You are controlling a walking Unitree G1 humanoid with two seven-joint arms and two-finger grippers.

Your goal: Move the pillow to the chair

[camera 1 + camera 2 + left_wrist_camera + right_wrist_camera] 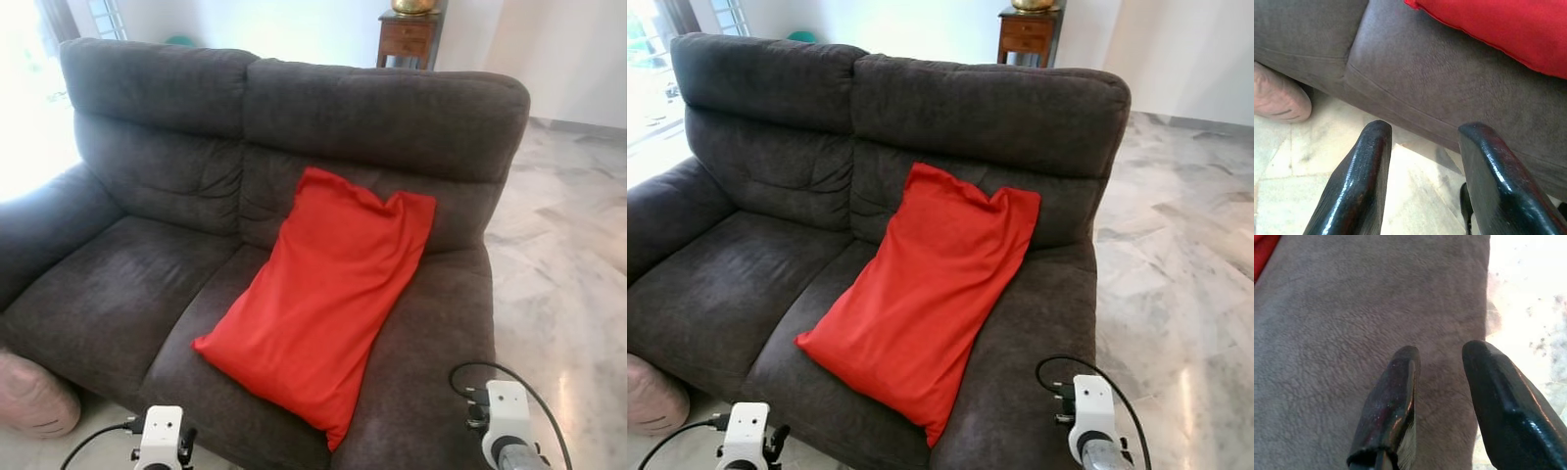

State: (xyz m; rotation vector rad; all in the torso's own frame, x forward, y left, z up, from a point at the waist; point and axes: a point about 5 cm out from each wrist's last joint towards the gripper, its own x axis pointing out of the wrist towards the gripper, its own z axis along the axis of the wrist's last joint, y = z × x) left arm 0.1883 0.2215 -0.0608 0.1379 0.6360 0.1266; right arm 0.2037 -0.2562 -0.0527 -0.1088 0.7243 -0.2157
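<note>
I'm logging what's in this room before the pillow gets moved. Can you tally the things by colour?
Red: 1, the pillow
Dark grey: 1, the sofa
Pink: 1, a cushion on the floor by the sofa
Brown: 1, a small wooden table behind the sofa
Total: 4

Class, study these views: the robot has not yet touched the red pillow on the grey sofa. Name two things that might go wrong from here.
1. The large, limp red fabric pillow leans on the dark grey suede sofa; the open left gripper and open right gripper may pinch only cloth, so it sags.
2. A black cable loops by the right wrist and might snag.
</note>
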